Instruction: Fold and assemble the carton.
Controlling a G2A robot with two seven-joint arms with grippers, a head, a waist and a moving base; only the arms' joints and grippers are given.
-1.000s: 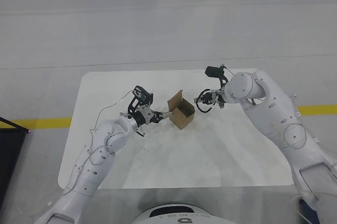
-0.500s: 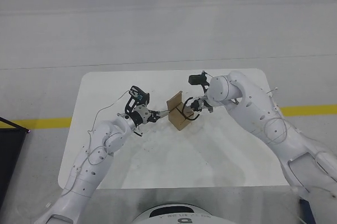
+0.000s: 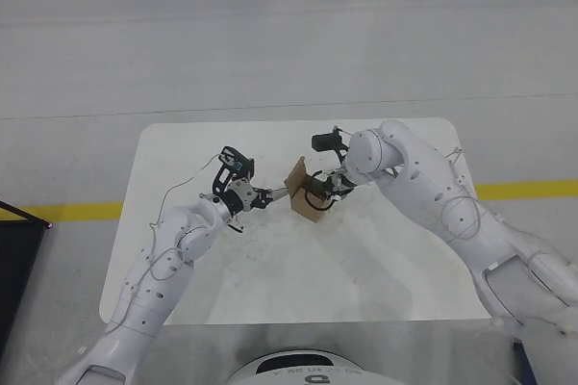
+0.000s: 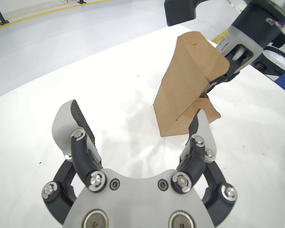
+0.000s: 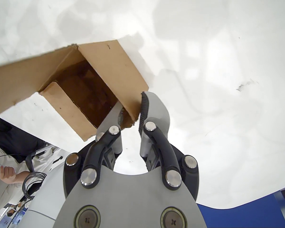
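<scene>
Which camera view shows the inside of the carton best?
The right wrist view: it looks straight into the open carton, with the right claw gripping one wall. The left wrist view shows its outer walls; the top view shows it small.

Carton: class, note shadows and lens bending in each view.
Top view: carton casts barely any shadow on the table. Left wrist view: faint shadows ahead of the left tool; yellow floor line bows. Right wrist view: carton's inside is dark.

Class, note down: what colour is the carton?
The carton is plain brown; the left wrist view shows it best.
</scene>
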